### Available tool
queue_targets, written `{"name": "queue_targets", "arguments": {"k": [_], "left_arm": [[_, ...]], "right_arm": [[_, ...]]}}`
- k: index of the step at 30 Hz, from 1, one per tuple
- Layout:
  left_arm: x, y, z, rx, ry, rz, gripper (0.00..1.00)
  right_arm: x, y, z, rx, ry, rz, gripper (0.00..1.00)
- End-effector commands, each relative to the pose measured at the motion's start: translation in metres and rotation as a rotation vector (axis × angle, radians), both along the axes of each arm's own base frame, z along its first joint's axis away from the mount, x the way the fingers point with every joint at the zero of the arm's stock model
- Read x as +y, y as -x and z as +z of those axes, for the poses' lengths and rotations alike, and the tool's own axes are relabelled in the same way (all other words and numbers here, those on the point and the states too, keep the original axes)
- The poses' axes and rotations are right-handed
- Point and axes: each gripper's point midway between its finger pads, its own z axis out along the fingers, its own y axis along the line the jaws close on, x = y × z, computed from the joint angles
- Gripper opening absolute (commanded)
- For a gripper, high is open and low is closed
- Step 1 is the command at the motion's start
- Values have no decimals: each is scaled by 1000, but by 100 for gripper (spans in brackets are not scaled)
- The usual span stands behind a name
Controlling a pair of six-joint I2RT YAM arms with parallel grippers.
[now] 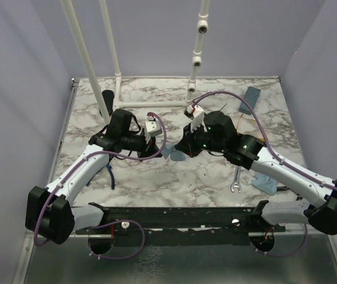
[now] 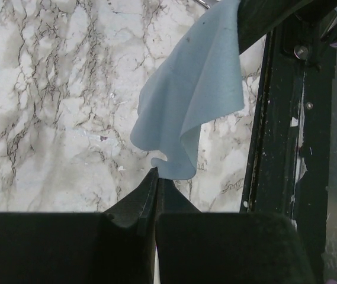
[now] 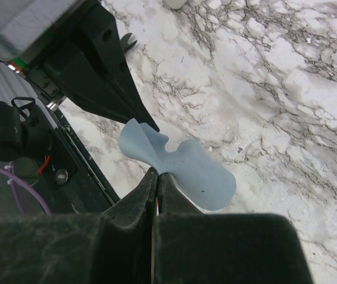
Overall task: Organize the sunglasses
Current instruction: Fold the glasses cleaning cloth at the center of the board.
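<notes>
Pinching light-blue soft cloth (image 1: pixel 171 152) between both arms — left fingers (image 2: pixel 138 207) and right fingers (image 3: pixel 135 204) each clamped on opposite ends of it, above the marble bench (image 1: pixel 174 177). Sunglasses not visible — direction from the cloth unknown.

Tabletop stock: light-blue cloths (image 1: pixel 173 152), two: centre, 4 o'clock; wrench (image 1: pixel 236 180), one, 5 o'clock; blue-grey oblong case (image 1: pixel 251 100), one, 1 o'clock; black tube-shaped item (image 1: pixel 108 97), one, 11 o'clock; white upright pipes (image 1: pixel 110 35), three, 12 o'clock; grippers, two: left gripper (image 2: pixel 156 170), right gripper (image 3: pixel 156 173).
</notes>
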Motion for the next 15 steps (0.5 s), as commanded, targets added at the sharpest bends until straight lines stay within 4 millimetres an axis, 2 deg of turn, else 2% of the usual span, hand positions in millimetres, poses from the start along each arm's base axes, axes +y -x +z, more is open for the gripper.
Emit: {"name": "queue_targets", "arguments": {"k": [1, 6, 10, 15], "left_arm": [[1, 1, 6, -4, -4, 13, 0], [4, 3, 1, -38, -29, -18, 0], [7, -3, 1, -66, -59, -8, 0], [20, -24, -10, -103, -164, 90, 0]], "right_arm": [[0, 1, -11, 40, -9, 25, 0], [-3, 0, -12, 28, -10, 40, 0], [-11, -9, -18, 29, -3, 25, 0], [-8, -21, -41, 47, 42, 20, 0]]}}
